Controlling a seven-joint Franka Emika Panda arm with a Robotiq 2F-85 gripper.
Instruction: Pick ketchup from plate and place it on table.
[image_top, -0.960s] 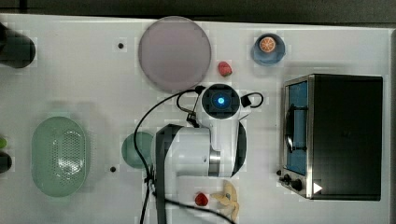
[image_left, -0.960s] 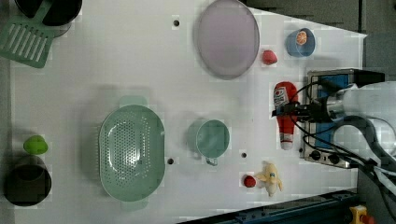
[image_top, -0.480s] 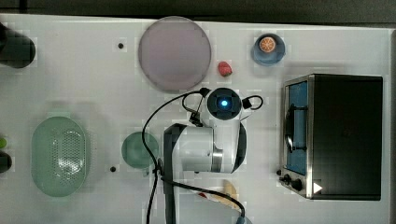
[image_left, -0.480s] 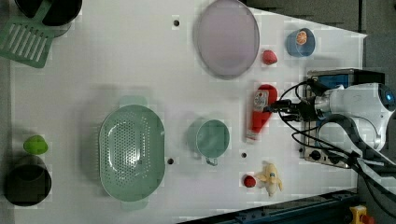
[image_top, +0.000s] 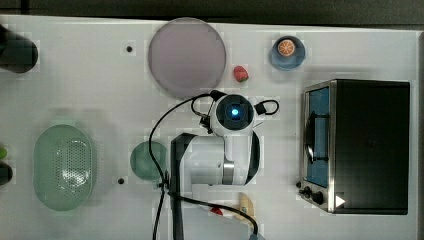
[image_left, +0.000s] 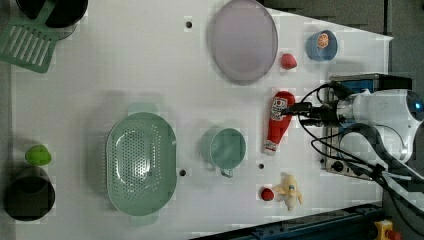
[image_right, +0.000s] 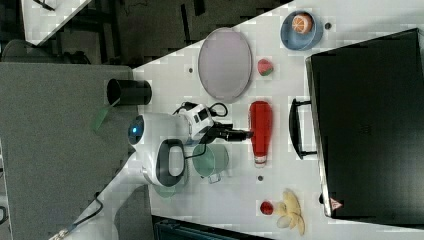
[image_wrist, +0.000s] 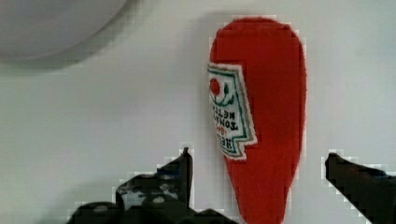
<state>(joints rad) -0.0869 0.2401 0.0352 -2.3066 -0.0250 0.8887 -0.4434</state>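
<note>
small slim red fabric-looking ketchup bottle (image_left: 278, 121) lies flat on the white surface (image_left: 125, 75), off the large flat greyish-lilac plate (image_left: 243, 40) and near it. hand (image_wrist: 257, 179) spread wide, fingers either side of the bottle, gripping nothing. judgement: looks plush, so soft and light, not slippery or fragile; take it across the slim middle. counts: one ketchup, one plate, one hand.

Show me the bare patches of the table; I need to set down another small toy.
In the left view, the table is widest bare between the spatula, the plate and the green basket. It is crowded where the ketchup, cup, open gripper, red ball and banana cluster.
</note>
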